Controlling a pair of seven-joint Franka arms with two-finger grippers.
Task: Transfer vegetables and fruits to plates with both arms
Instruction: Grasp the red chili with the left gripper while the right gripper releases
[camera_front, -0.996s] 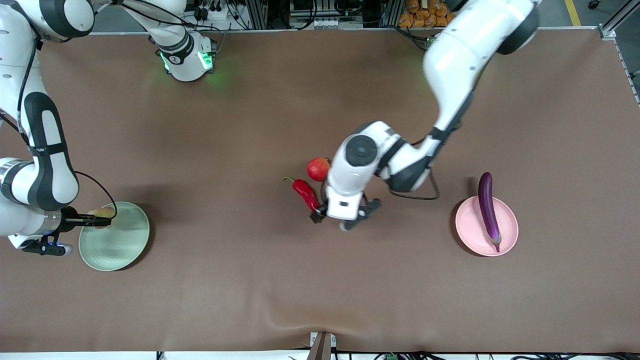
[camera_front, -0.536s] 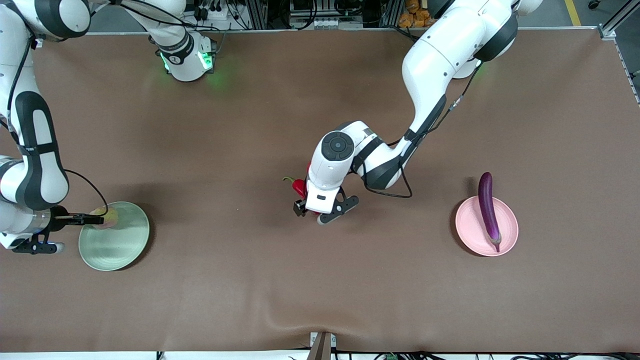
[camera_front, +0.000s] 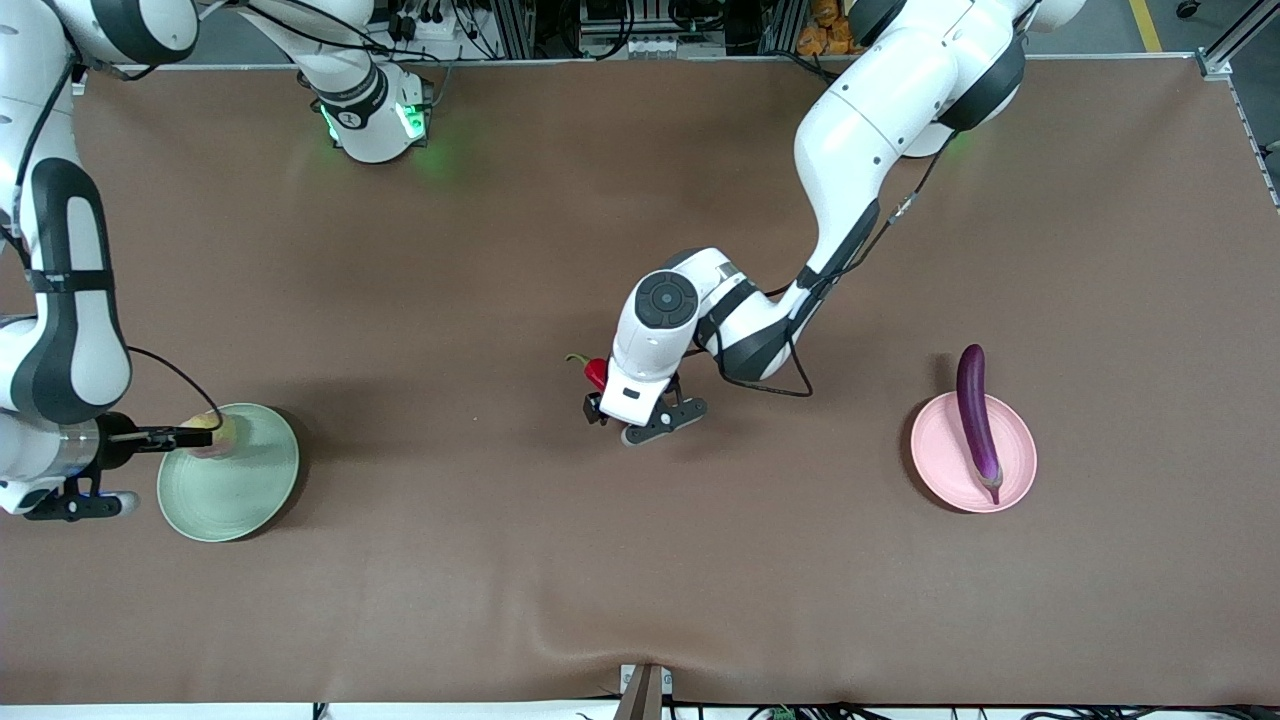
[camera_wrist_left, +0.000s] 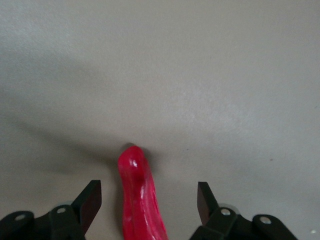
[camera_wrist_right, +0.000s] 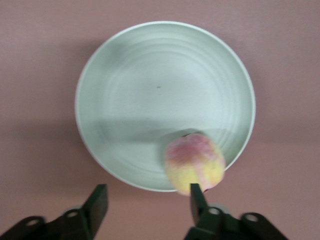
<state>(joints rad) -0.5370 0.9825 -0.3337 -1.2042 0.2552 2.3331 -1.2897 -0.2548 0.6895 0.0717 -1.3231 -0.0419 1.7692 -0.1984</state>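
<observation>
The red chili pepper (camera_wrist_left: 137, 200) lies on the table between the open fingers of my left gripper (camera_wrist_left: 148, 195), which is low over it at mid-table (camera_front: 603, 402). Only its stem end (camera_front: 594, 371) shows in the front view. The pomegranate is hidden under the left wrist. The pale yellow-pink fruit (camera_wrist_right: 195, 162) lies just inside the green plate's rim (camera_wrist_right: 150, 90), also in the front view (camera_front: 218, 432). My right gripper (camera_wrist_right: 148, 195) is open, held above the fruit, at the plate's edge (camera_front: 200, 437). The purple eggplant (camera_front: 975, 415) lies on the pink plate (camera_front: 940, 470).
The green plate (camera_front: 235, 495) is at the right arm's end of the brown table, the pink plate at the left arm's end. The left arm's elbow and cable (camera_front: 760, 350) hang over mid-table. A small bracket (camera_front: 643, 690) sits at the table edge nearest the camera.
My left gripper has moved toward the right arm's end and come down around the chili, hiding the pomegranate. My right gripper has let go of the yellow-pink fruit on the green plate.
</observation>
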